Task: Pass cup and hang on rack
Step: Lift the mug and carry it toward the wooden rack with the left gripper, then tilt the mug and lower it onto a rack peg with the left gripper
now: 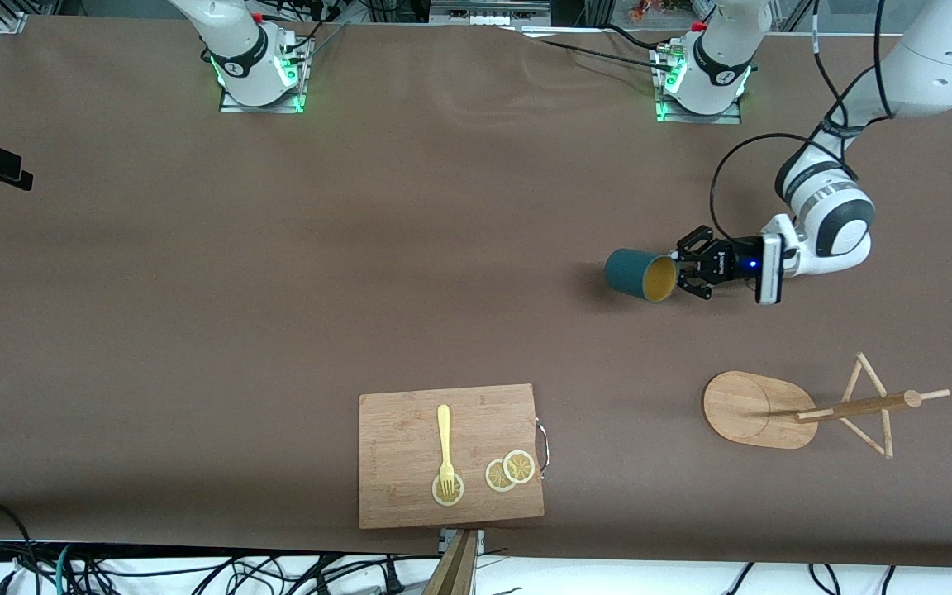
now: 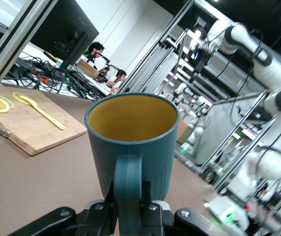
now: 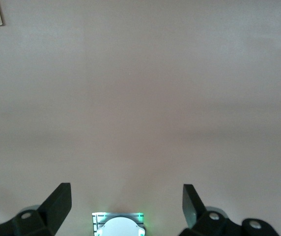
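The dark teal cup (image 1: 637,274) with a mustard-yellow inside is held off the table, tilted with its mouth still facing up, over the left arm's end of the table. My left gripper (image 1: 685,271) is shut on the cup's handle. In the left wrist view the cup (image 2: 133,142) fills the middle and the left gripper (image 2: 128,204) clamps the handle (image 2: 128,182) from both sides. The wooden rack (image 1: 753,409) with its post (image 1: 856,406) and pegs stands nearer the front camera than the cup. My right gripper (image 3: 126,201) is open and empty, high over its own base, and just shows at the far left edge of the front view.
A rectangular wooden cutting board (image 1: 451,454) lies at the table's front edge with a yellow fork (image 1: 445,446) and lemon slices (image 1: 509,471) on it. The board also shows in the left wrist view (image 2: 27,130). Bare brown table lies between the cup and the rack.
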